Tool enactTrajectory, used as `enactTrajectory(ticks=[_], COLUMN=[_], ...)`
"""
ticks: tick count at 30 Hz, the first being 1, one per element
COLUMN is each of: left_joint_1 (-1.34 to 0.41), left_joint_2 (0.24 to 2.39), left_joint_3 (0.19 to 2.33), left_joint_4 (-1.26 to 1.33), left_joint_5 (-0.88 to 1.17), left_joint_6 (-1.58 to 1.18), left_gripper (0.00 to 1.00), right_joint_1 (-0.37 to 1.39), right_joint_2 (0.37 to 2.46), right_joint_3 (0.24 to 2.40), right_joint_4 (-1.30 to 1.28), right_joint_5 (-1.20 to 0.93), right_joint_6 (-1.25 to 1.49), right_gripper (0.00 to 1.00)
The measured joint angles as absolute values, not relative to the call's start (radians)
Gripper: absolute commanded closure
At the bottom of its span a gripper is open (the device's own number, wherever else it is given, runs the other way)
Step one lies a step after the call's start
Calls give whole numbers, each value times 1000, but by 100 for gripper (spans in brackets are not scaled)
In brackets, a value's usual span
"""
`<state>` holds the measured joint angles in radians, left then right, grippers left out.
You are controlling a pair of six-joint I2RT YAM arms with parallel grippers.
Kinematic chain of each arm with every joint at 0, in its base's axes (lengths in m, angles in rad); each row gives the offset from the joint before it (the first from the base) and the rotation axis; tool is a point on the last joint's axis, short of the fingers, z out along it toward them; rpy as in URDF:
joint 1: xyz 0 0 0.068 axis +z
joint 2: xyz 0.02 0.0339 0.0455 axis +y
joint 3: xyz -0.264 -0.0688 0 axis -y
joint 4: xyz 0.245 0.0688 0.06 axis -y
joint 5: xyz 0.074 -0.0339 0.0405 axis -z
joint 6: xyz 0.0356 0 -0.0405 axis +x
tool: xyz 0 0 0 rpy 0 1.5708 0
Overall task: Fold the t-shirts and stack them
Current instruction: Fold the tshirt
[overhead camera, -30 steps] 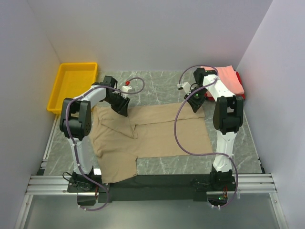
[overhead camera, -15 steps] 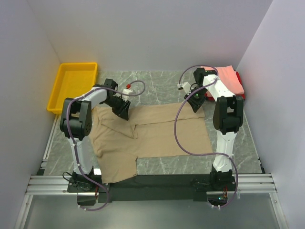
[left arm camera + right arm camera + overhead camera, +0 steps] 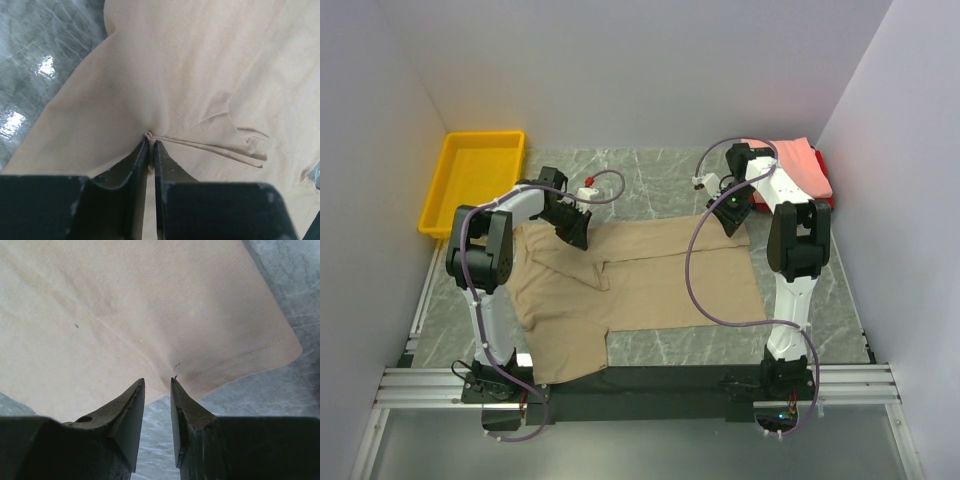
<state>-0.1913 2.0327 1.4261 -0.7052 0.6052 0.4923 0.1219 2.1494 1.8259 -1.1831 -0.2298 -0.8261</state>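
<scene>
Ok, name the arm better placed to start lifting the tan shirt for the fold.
Left. The left hand is pinched shut on a pucker of the tan t-shirt, so it could lift now. The right hand straddles the hem with fingers apart and likely must close first.

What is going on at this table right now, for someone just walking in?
Two robot arms are working on a tan t-shirt spread on the table. The left gripper is shut on a pinch of cloth inside the shirt's left part. The right gripper straddles the far right hem corner with a narrow gap, so its grip is unclear. A folded pink t-shirt lies in a red tray at the far right.
</scene>
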Motion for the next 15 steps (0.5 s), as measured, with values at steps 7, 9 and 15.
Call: enactTrajectory(ticks=[7,9,15], left_joint_1=[-192,-192,-192], left_joint_2=[1952,1913,1827], left_joint_3=[1348,1319,1264], left_joint_4=[-716,-720,-723], left_joint_5=[608,608,611], left_joint_6=[525,533,545], left_gripper=[71,75,99], right_joint_1=[122,122,122], right_joint_2=[2149,2149,2149], right_joint_3=[1825,1825,1825], right_joint_4=[-1183,-1183,-1183], right_joint_5=[-230,-230,-230], right_joint_6=[-826,-826,-826], right_gripper=[65,65,65])
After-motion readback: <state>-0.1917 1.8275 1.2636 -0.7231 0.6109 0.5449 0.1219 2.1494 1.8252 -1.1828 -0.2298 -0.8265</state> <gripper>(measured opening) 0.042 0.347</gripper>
